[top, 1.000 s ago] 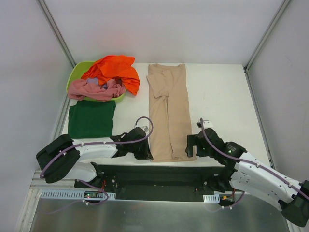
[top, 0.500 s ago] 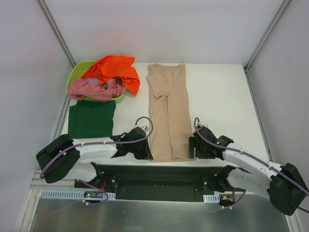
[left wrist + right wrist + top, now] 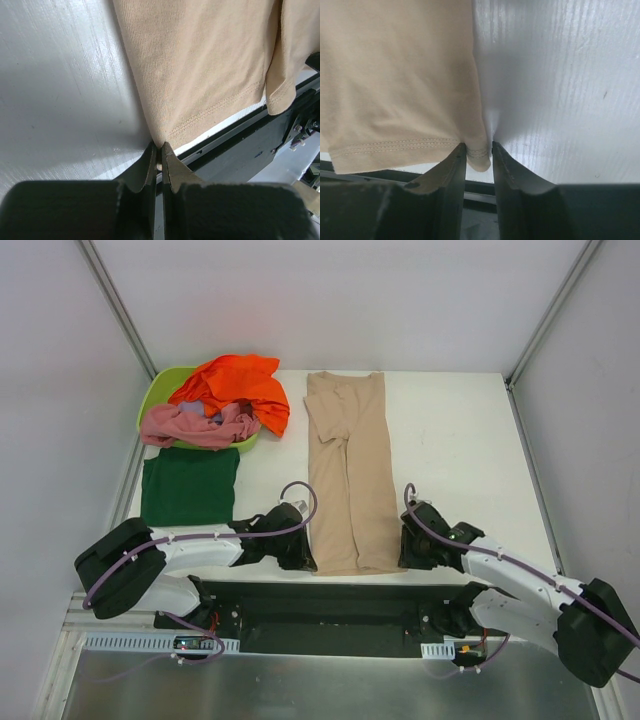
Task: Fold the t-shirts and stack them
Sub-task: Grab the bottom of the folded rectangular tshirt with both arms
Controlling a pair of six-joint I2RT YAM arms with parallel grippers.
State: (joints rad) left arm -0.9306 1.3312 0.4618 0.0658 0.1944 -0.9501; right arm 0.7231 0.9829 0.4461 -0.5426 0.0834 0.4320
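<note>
Beige tee (image 3: 348, 480) hem corner pinched in L tool (image 3: 160, 150), R tool (image 3: 479, 151) closing on the other.

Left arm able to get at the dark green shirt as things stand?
Probably not yet: the left gripper is shut on a hem corner of the beige t-shirt and must let go first. The dark green t-shirt itself lies uncovered nearby.

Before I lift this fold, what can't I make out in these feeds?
Top view: the arms cover where the left hand and right hand meet the beige shirt.
Right wrist view: the hem corner sits between the fingers; whether they are pinching it is unclear.
Top view: the orange shirt and pink shirt cover what is in the tub.
Wrist views: the frame's top edge cuts off the rest of the beige shirt.
</note>
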